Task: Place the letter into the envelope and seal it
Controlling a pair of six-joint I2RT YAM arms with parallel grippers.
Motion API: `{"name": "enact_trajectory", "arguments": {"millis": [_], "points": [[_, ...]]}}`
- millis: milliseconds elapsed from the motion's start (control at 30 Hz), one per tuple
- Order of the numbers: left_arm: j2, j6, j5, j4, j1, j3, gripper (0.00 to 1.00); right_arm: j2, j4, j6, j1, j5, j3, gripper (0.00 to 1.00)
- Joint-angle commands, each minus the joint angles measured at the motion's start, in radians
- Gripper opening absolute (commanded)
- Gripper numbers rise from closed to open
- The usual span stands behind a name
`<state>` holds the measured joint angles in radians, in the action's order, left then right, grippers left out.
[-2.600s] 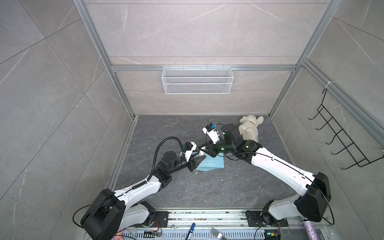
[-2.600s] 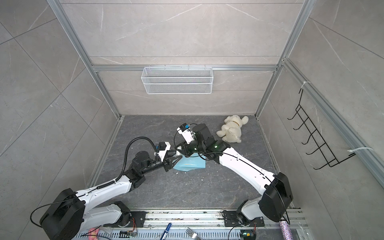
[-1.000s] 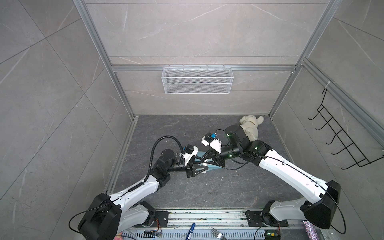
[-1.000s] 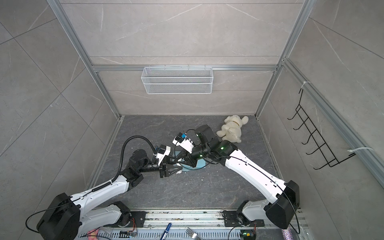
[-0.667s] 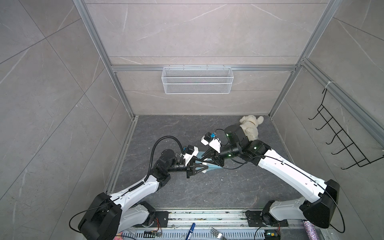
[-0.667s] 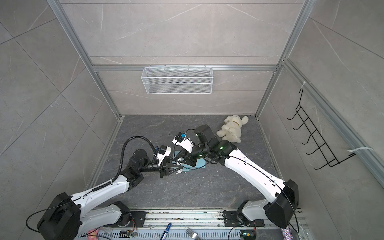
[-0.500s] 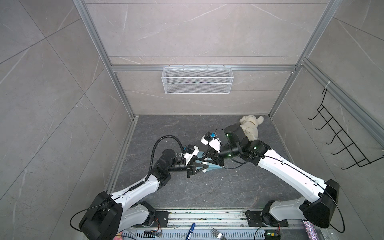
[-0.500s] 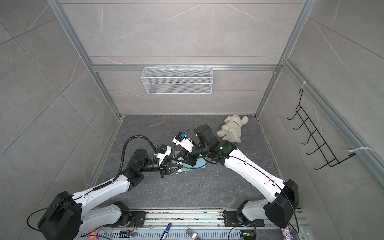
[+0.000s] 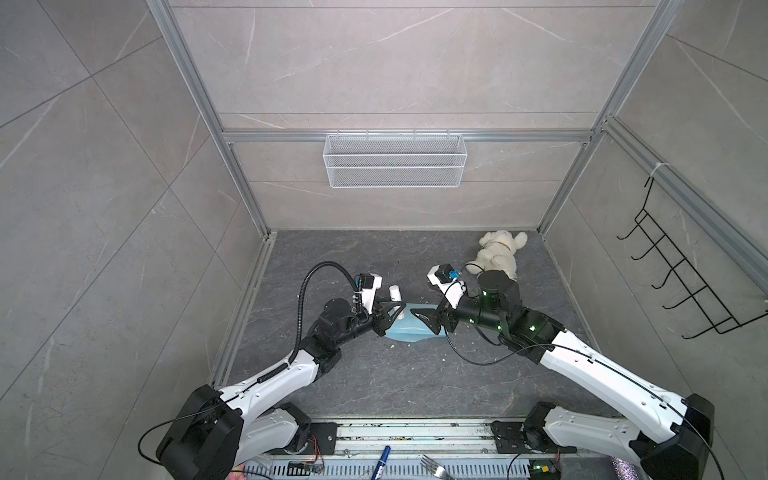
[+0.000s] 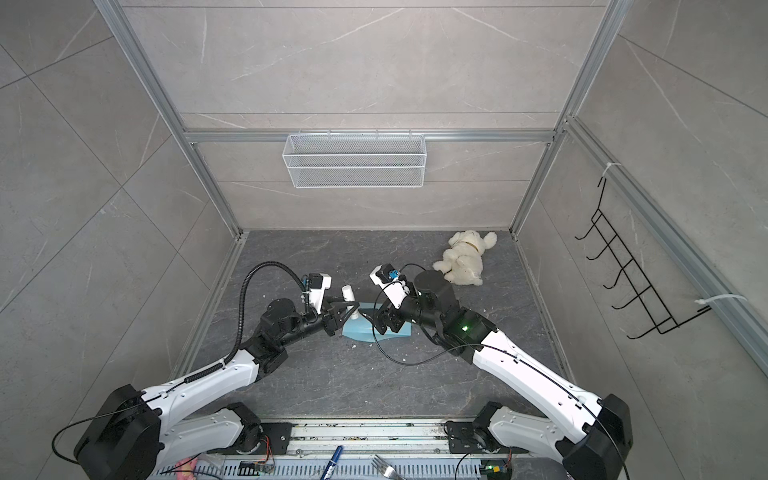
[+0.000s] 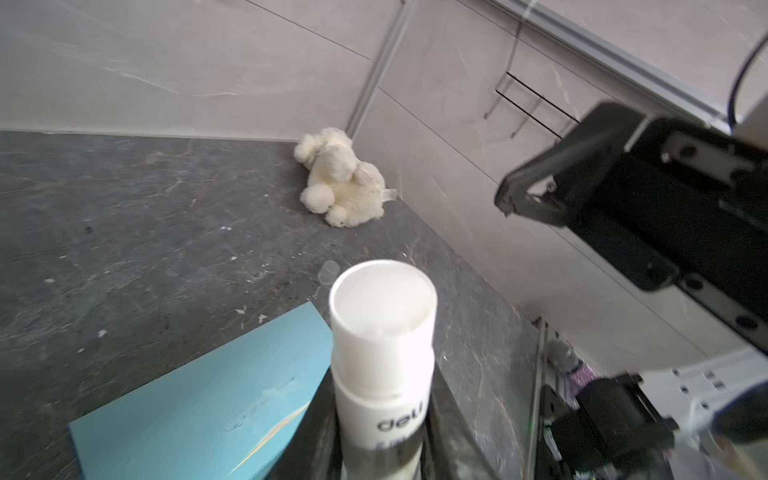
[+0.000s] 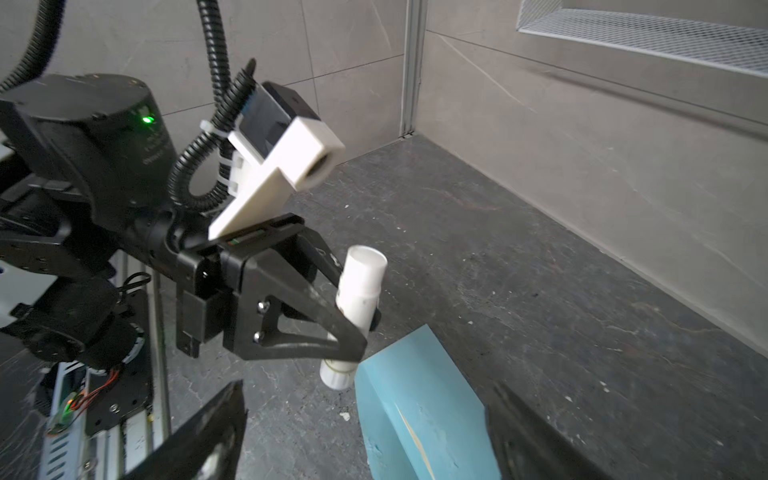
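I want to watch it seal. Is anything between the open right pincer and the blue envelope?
Nothing visible. The right pincer stands open over the envelope. The glue stick, held by the left pincer, is at the envelope's end, not between.

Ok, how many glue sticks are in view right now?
1: the glue stick is clamped in the left gripper, by the envelope's edge. No other shows, though one could be hidden.

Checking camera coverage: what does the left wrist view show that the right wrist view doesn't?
Only left wrist: the cream plush toy. Only right wrist: the left gripper seen whole, clamped on the white glue stick, plus the white wire mesh basket. Both: that glue stick and the light blue paper envelope.
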<state>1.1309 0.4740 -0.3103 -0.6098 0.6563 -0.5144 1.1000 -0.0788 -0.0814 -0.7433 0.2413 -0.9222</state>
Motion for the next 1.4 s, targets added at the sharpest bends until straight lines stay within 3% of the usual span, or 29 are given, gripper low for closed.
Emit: {"name": "enact_trajectory", "arguments": {"millis": [0, 133, 300, 500, 733, 1067, 1367], "points": [[-0.037, 0.136, 0.21, -0.014, 0.027, -0.049, 0.0, -0.014, 0.249, 0.015, -0.005, -0.071, 0.122, 0.92], [-0.033, 0.243, 0.279, -0.002, 0.045, -0.065, 0.0, 0.007, 0.401, 0.038, -0.017, -0.077, 0.198, 0.88], [-0.025, 0.334, 0.323, -0.003, 0.058, -0.075, 0.0, 0.073, 0.553, 0.028, -0.071, -0.168, 0.246, 0.84], [-0.012, 0.376, 0.322, -0.015, 0.062, -0.089, 0.0, 0.164, 0.689, -0.025, -0.141, -0.283, 0.266, 0.79], [-0.008, 0.388, 0.315, -0.044, 0.064, -0.089, 0.0, 0.266, 0.843, -0.034, -0.191, -0.364, 0.267, 0.65], [-0.027, 0.388, 0.312, -0.043, 0.065, -0.079, 0.0, 0.319, 0.881, -0.031, -0.21, -0.405, 0.26, 0.47], [-0.036, 0.373, 0.327, -0.041, 0.064, -0.076, 0.0, 0.345, 0.879, -0.038, -0.209, -0.407, 0.26, 0.44]]}}
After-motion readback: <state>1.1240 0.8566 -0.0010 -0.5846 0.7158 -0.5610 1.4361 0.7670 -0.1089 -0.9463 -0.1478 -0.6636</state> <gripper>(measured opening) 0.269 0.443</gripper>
